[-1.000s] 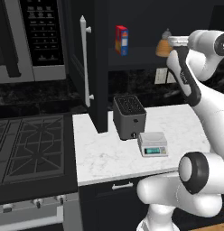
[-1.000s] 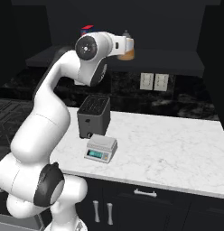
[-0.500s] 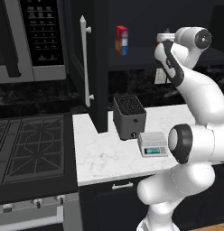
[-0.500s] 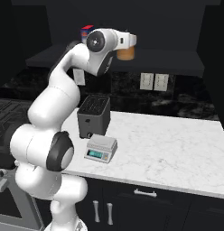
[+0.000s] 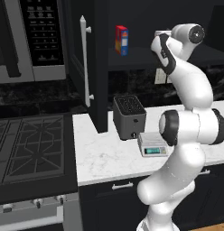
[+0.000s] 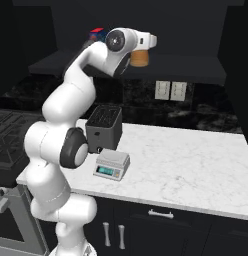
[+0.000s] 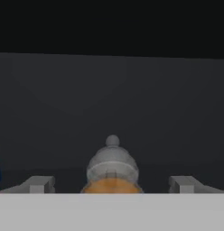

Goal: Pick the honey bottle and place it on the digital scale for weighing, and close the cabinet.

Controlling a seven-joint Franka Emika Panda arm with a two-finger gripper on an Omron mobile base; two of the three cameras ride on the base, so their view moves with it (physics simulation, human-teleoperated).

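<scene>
The honey bottle (image 7: 112, 169), amber with a pale grey cap, stands upright on the shelf of the cabinet (image 5: 96, 67), whose black door hangs open. My gripper (image 7: 112, 185) is open and level with the bottle, one fingertip (image 7: 39, 184) on each side with a gap to the bottle. From the right base view the bottle (image 6: 140, 58) shows just under my raised hand. The digital scale (image 6: 112, 165) sits on the white counter in front of the toaster, also seen as the scale (image 5: 153, 145) beside my arm.
A dark toaster (image 5: 129, 116) stands behind the scale. A red, blue and yellow box (image 5: 121, 39) sits on the same shelf to the left of the bottle. The microwave (image 5: 41, 38) hangs over the stove (image 5: 28, 149). Bare marble counter (image 6: 186, 165) stretches to the right.
The arm has straightened and lifted its hand a little, bringing it up to the shelf at the bottle. The jaws have stayed open.
</scene>
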